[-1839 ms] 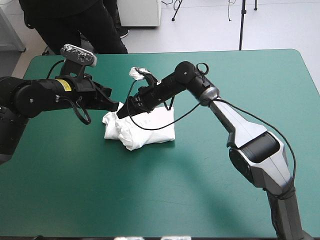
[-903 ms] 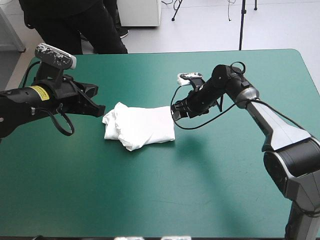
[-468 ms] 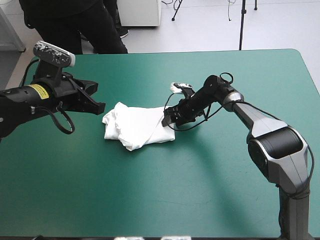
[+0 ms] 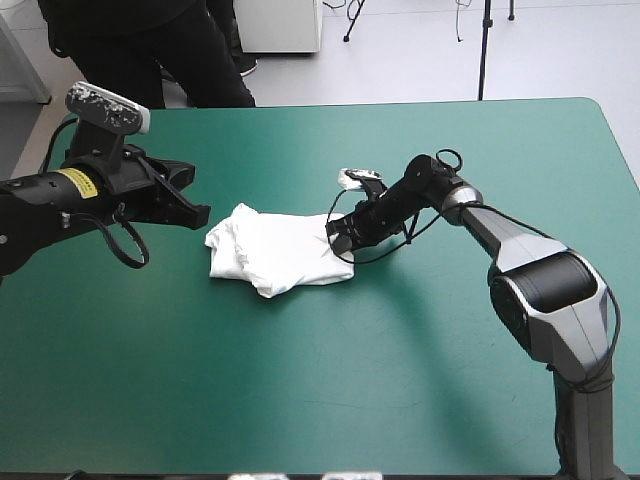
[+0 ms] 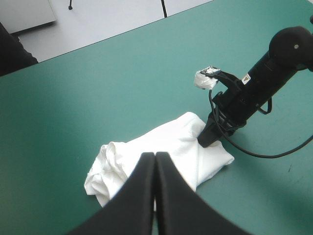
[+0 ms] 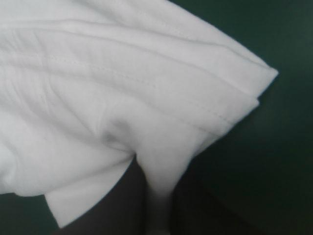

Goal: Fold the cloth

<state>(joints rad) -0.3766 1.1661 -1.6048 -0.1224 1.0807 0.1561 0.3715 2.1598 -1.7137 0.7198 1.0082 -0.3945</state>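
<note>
- The right gripper (image 4: 336, 228) has its 2 black fingers pinched almost together on the near edge of the T-shirt (image 4: 275, 255), fabric running between them.
- The left gripper (image 5: 155, 155) is pressed tight, holding nothing; the folded T-shirt lies just ahead, apart.

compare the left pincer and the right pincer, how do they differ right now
The left pincer is shut on nothing; the right pincer is shut on the T-shirt. The left pincer sits by the T-shirt's left end, the right pincer at its right edge. Both are black and point toward the T-shirt.
</note>
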